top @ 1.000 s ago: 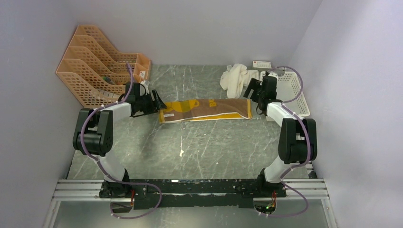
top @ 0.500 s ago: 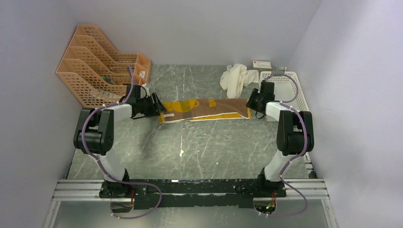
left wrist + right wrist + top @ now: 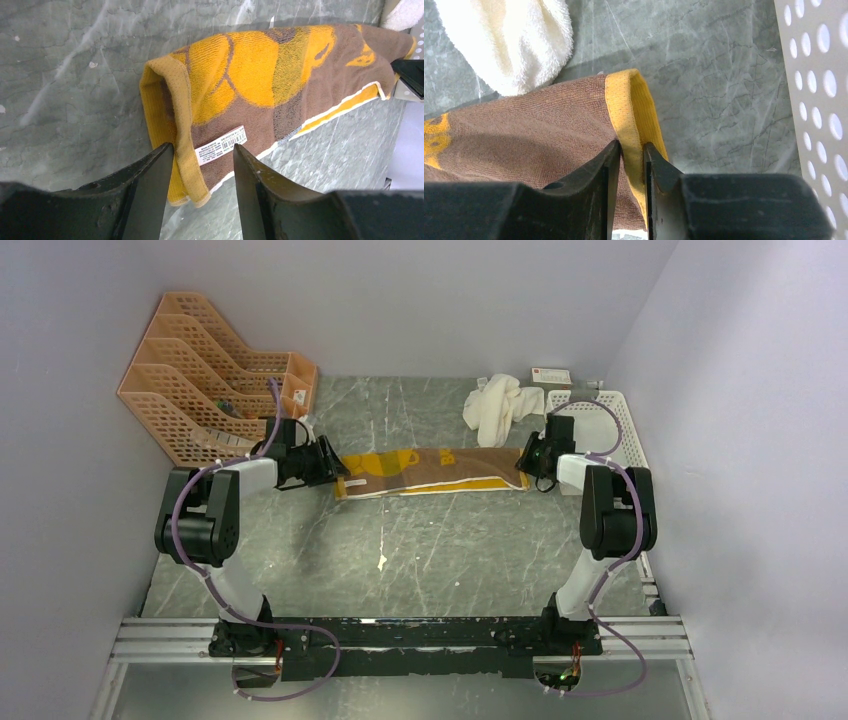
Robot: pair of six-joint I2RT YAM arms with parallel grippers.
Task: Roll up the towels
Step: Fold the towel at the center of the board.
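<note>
The brown towel [image 3: 435, 470] lies stretched flat across the far tabletop [image 3: 420, 540], with the cream towel [image 3: 495, 408] crumpled just behind its right end. The right pincer [image 3: 630, 150] is closing around its yellow hem. The left pincer [image 3: 202, 152] straddles the other end, jaws apart.

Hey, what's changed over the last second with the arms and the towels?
The right fingers dropped from beside the cream towel to the right end of the brown towel and nearly closed around its yellow hem. The left fingers narrowed around the towel's left end but haven't pinched it. Both towels, the orange trays and the white basket stayed put.
</note>
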